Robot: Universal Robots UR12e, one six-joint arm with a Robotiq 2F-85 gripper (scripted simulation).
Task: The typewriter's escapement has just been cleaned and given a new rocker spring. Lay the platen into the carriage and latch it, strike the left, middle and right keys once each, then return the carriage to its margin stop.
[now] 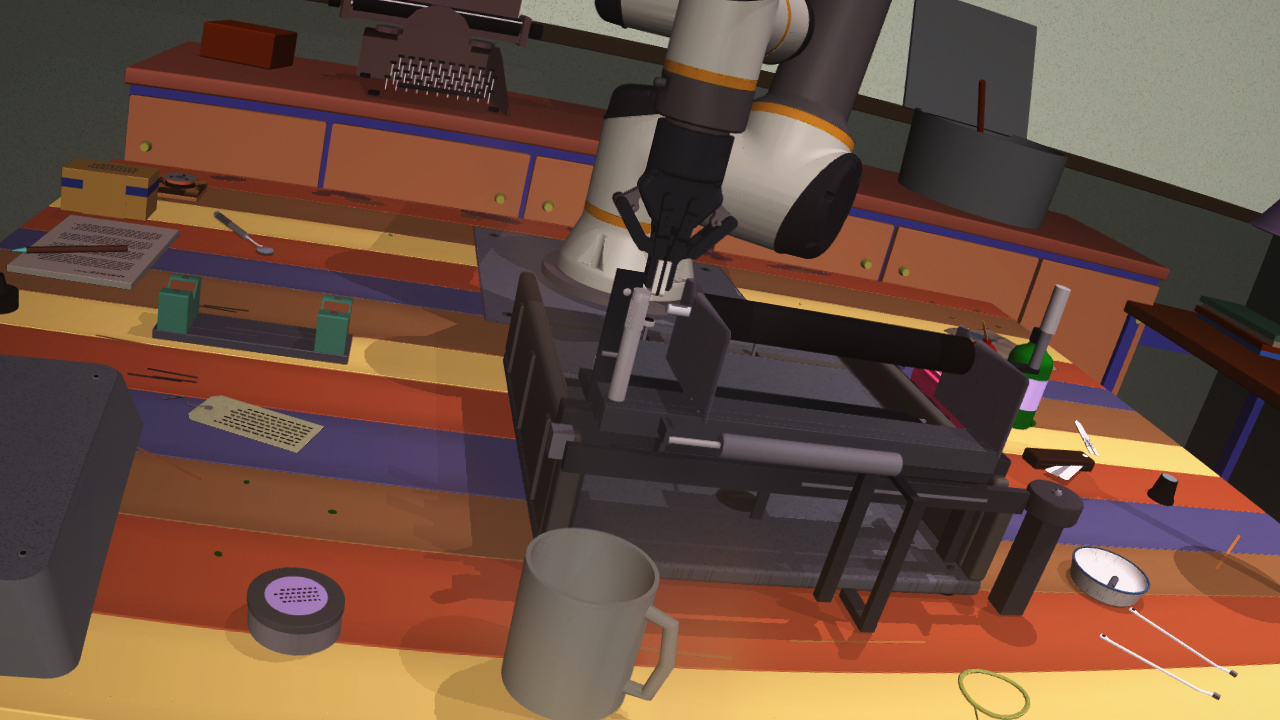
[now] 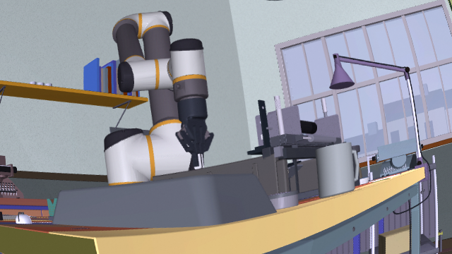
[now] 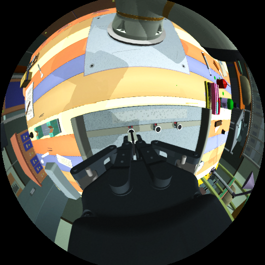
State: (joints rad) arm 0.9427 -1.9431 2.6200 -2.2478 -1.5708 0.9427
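The black platen (image 1: 841,336) lies across the carriage (image 1: 770,394) between its two grey end plates, on top of the dark typewriter frame (image 1: 716,466). My gripper (image 1: 662,276) is closed and empty, pointing down behind the frame's left end. In the wrist camera its fingertips (image 3: 132,136) sit right over the left key (image 3: 130,131). The middle key (image 3: 158,129) and the right key (image 3: 179,126) stand further along the same pale bar. A grey lever (image 1: 627,345) stands upright at the carriage's left end. A grey rod (image 1: 806,452) runs along the front of the frame.
A dark grey cover (image 1: 54,510) sits at the bench's left edge. A grey mug (image 1: 586,618) stands in front of the frame, beside a round tin (image 1: 295,609). A green-ended cradle (image 1: 255,318) sits to the left. A green bottle (image 1: 1034,376), a dark post (image 1: 1034,546) and a small dish (image 1: 1110,573) are on the right.
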